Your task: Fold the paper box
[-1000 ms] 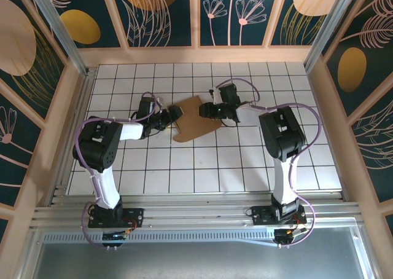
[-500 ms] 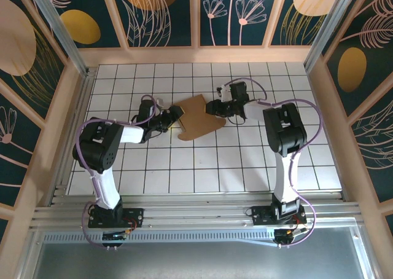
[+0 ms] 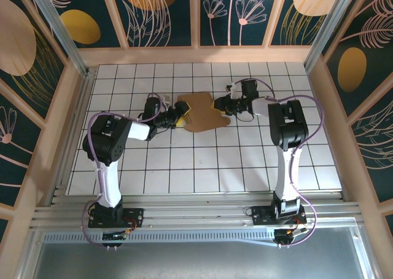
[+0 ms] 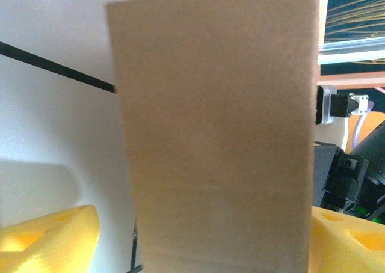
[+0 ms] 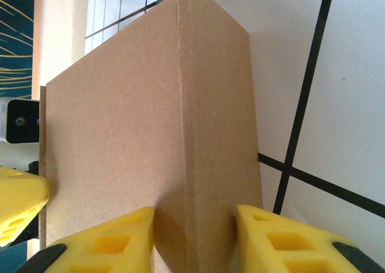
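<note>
Where the matte brown paper box [image 3: 204, 113] lies on the white tiled table [image 3: 184, 162], the right gripper [image 5: 194, 237] is part open around its raised, sharp crease between yellow foam pads [image 5: 108, 246]. The left gripper [image 4: 198, 243] has its jaws apart, with a flat grainy flap between them that stands clear of one pad.

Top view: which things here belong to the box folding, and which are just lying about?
In the job: paper box; left gripper, open around one panel; right gripper, part open around a fold.
Just there: tiled table; patterned wall panels; metal rail.
</note>
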{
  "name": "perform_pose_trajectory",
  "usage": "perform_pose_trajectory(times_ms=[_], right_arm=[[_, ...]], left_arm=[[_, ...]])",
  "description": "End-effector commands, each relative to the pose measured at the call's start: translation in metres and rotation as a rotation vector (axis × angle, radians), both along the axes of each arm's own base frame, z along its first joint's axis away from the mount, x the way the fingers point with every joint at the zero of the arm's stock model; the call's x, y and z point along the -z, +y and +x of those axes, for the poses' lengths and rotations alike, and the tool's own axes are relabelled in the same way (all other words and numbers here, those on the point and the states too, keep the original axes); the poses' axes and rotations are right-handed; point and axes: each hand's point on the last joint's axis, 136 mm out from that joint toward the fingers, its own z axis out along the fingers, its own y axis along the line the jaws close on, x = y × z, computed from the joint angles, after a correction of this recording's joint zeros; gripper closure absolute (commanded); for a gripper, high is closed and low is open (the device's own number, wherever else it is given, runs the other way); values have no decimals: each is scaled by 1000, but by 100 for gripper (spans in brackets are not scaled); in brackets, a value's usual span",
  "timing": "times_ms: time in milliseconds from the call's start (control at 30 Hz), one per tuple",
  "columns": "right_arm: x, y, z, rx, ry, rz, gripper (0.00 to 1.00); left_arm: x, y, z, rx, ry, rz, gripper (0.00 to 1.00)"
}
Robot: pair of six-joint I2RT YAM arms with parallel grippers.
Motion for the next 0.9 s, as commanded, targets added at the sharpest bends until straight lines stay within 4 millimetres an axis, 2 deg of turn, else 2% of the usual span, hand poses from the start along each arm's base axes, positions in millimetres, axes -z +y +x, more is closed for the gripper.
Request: perform_pose_trajectory(times_ms=[0, 133, 233, 333, 467, 567, 600, 633, 667, 767, 800, 867], right_arm=[[62, -20, -20, 74, 185, -157, 63], [55, -17, -20, 77, 174, -155, 61], [36, -14, -18, 74, 134, -141, 57], [-3, -18, -11, 99, 29, -135, 49], [-72, -35, -2, 166, -173, -138, 37], [-116, -48, -4, 200, -350, -189, 21], [-129, -51, -8, 205, -418, -210, 16], [-141, -54, -12, 209, -484, -227, 5], [-153, -54, -20, 200, -583, -251, 1], [-186, -44, -58, 130, -987, -388, 1], [-186, -36, -79, 66, -1147, -456, 1], [-186, -27, -110, 15, -1391, -587, 1]], left_arm=[[-7, -24, 3, 63, -12, -46, 17], [-8, -27, 7, 58, -2, -51, 26], [-11, -25, 9, 37, 5, -53, 35], [-15, -22, 9, 13, 18, -56, 42], [-23, -20, 7, -13, 30, -84, 48], [-31, -21, 4, -17, 38, -129, 50], [-36, -22, 4, -15, 37, -152, 50], [-41, -22, 3, -13, 38, -173, 50], [-50, -23, 2, -12, 28, -204, 51], [-68, -23, -7, -2, 26, -277, 51], [-75, -23, -9, 1, 24, -292, 51], [-86, -23, -11, 9, 13, -304, 50]])
